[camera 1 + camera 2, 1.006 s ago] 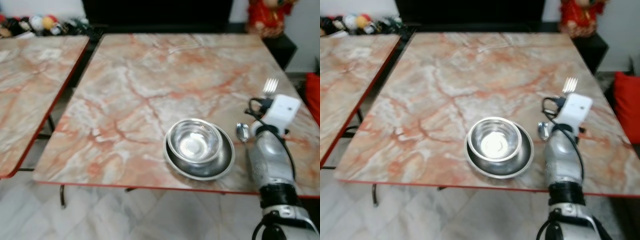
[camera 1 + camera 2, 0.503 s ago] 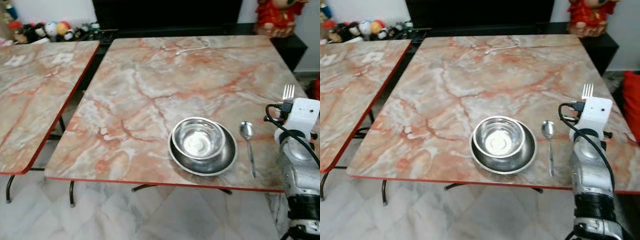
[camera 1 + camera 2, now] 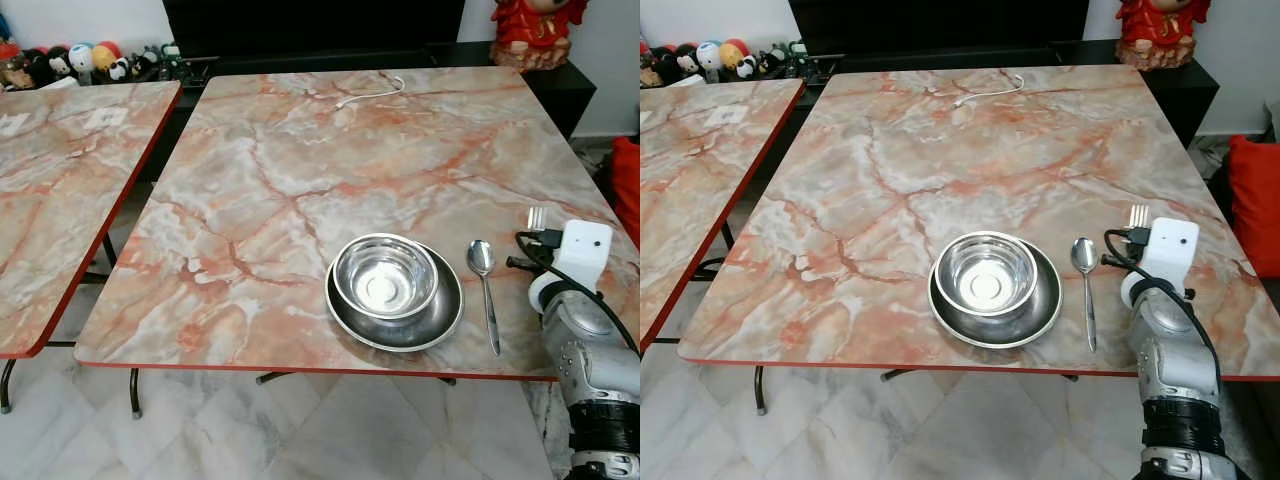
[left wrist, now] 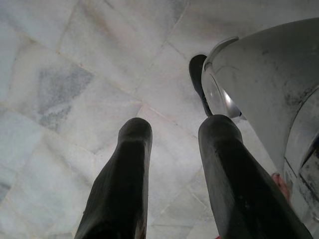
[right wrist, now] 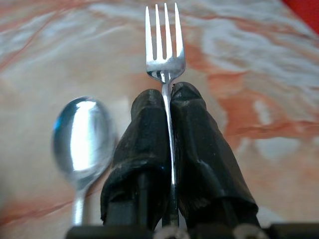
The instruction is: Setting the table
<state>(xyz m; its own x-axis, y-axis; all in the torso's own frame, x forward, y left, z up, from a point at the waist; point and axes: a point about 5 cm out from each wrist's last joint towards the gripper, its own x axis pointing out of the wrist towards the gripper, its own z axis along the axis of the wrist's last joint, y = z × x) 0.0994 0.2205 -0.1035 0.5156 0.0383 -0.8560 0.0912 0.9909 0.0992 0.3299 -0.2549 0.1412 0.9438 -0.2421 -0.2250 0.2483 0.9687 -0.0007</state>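
marbled orange surface (image 3: 300, 170) spreads under the right claw (image 5: 168, 99), whose fingers are pressed together on a fork (image 5: 163, 40), tines pointing away above the near right part. just beside it lies a spoon (image 3: 484, 285), then a steel bowl (image 3: 385, 278) nested in a plate (image 3: 440, 325). left claw (image 4: 174, 134) hangs apart over the tiled floor (image 4: 75, 74).

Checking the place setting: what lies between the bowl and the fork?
The spoon lies on the table between the bowl and the fork, seen in the eye views.
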